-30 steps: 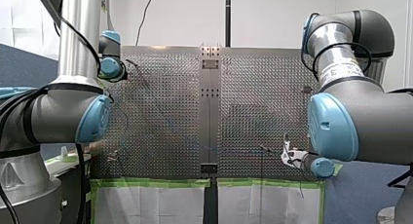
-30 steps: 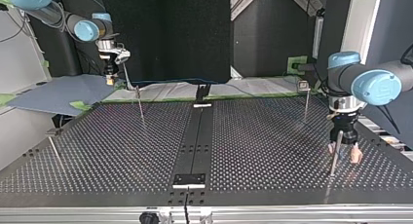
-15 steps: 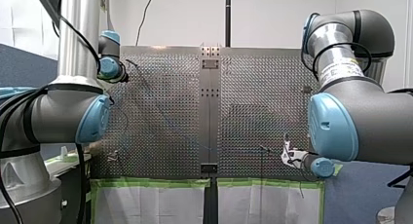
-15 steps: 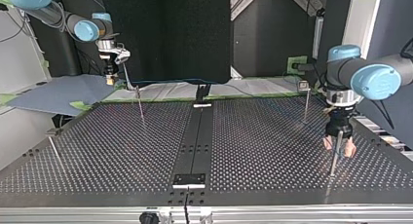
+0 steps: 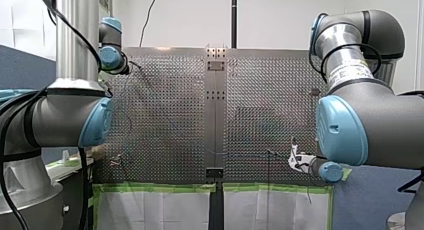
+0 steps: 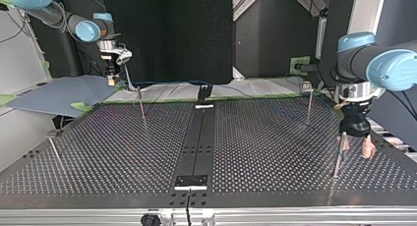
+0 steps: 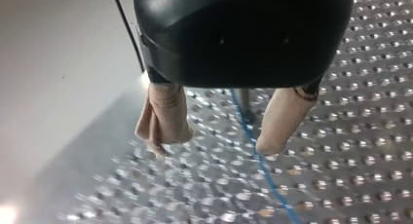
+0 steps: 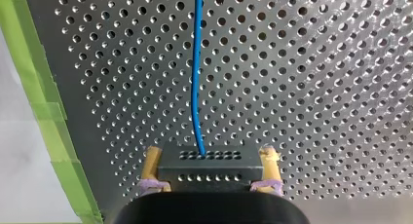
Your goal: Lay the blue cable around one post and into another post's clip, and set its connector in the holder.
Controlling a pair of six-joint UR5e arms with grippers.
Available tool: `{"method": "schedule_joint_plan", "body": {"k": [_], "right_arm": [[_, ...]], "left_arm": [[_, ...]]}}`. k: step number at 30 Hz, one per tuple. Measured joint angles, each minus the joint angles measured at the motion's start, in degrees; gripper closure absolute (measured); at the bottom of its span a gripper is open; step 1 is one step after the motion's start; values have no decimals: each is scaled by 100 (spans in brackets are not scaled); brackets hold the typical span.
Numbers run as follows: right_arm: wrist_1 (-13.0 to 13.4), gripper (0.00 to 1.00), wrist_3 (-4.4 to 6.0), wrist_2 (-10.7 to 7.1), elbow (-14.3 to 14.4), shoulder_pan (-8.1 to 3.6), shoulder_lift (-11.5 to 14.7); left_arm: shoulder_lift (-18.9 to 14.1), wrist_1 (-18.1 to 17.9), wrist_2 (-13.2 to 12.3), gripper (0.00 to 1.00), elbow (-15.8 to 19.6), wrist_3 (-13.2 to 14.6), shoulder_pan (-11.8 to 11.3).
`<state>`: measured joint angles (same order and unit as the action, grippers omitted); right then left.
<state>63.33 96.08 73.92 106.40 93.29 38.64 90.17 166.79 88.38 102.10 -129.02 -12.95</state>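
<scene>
In the right wrist view my right gripper (image 8: 209, 174) with yellow pads is shut on a black connector block (image 8: 208, 160). The blue cable (image 8: 196, 73) runs straight ahead from the block over the perforated plate. In the top view that gripper (image 6: 112, 79) hangs at the far left corner, and the cable (image 6: 167, 82) trails along the far edge. My left gripper (image 6: 356, 149) stands open at the top view's right, just beside a thin post (image 6: 337, 159). Between its beige pads (image 7: 163, 119) in the left wrist view, my left gripper (image 7: 214, 146) has the cable (image 7: 260, 158) passing close to one pad.
Other thin posts stand on the perforated table: one at the far left (image 6: 141, 107), one with a clip head at the far right (image 6: 308, 104), one near the left edge (image 6: 55, 150). A dark centre strip (image 6: 199, 137) ends at a black plate (image 6: 191, 181). Green tape (image 5: 160, 188) edges the table.
My left gripper has slid toward the top view's right, off the near right post, staying open. My right gripper has kept still with the connector.
</scene>
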Motion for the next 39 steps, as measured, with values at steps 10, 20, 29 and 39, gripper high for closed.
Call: {"method": "schedule_joint_plan", "body": {"k": [10,20,29,39], "right_arm": [[-20,99,5,0,-1,10,0],[-18,99,50,0,-7,10,-1],[-15,99,86,0,-9,11,-1],[-21,99,100,0,-9,19,0]], "left_arm": [[-215,599,594,0,1,594,-46],[-678,1222,1219,0,-173,1220,-22],[-732,1736,1062,0,-412,1733,64],[-731,2115,524,0,-620,2279,195]]}}
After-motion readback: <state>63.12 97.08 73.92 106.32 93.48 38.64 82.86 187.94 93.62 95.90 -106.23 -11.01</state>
